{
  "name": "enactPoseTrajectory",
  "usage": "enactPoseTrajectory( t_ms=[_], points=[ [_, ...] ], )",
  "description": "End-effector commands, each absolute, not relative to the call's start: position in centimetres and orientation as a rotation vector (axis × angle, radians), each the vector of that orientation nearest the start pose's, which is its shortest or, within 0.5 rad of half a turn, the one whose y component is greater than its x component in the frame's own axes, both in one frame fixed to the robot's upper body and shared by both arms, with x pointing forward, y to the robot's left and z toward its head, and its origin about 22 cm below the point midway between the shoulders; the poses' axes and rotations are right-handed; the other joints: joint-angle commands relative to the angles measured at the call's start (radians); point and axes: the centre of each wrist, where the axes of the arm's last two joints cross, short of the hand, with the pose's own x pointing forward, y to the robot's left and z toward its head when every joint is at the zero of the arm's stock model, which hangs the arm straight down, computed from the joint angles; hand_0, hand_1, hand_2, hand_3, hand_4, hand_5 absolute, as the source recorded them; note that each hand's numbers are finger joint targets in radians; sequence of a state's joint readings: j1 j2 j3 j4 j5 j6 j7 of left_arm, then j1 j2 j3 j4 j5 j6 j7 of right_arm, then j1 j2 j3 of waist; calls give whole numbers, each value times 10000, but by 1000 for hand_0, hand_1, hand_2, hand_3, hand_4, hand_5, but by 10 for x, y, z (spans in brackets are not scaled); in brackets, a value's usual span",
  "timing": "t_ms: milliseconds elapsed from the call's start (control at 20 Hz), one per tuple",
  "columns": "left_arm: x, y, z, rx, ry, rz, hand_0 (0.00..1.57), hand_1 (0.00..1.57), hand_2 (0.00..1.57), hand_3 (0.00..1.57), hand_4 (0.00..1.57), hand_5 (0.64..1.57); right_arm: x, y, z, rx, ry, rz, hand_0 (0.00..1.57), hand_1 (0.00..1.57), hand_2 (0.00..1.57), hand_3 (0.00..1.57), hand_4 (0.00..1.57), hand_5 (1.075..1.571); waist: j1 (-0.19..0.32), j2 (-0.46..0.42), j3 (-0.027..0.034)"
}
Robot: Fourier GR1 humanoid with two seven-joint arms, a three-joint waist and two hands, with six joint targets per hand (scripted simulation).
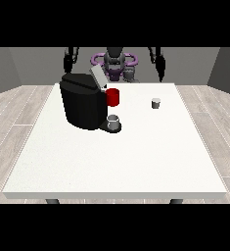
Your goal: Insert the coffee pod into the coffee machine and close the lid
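Nearest on the white table (116,171), a grey cup (114,122) sits on the drip tray of the black coffee machine (82,100), placed to catch the brew. The machine's lid (98,78) tilts up and open, ready for loading. Right of it, well apart, the coffee pod (156,103) stands upright, long axis vertical. Farthest back, the hand at the view's left (67,62) and the hand at the view's right (160,66) hang holding nothing; how their fingers lie I cannot tell.

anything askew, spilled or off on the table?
Nothing stands out. The coffee machine stands upright with its lid raised, a cup on its tray. The coffee pod sits upright on the white table, apart from the machine. No spills.
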State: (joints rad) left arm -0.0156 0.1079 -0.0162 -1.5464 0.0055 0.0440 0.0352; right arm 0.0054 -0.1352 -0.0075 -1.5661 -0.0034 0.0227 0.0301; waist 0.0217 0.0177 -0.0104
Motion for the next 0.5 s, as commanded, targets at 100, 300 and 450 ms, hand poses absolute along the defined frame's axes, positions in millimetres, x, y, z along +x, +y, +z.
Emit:
enactPoseTrajectory(
  t_ms=[100,300,450],
  points=[
    [250,276,2,1303,-15839,-2112,0,0,0,0,0,1571,250,-270,14,-848,-15395,925,0,0,0,0,0,1571,-280,-71,102],
    [230,305,11,962,-16039,-4974,0,0,0,0,0,1571,231,-274,-10,-3120,-15209,273,0,0,0,0,0,1571,-7,-602,97],
    [236,321,17,1360,-16250,-5569,0,0,0,0,0,1571,240,-262,-2,-3375,-15547,185,0,0,0,0,0,1571,-72,-392,100]
  ],
)
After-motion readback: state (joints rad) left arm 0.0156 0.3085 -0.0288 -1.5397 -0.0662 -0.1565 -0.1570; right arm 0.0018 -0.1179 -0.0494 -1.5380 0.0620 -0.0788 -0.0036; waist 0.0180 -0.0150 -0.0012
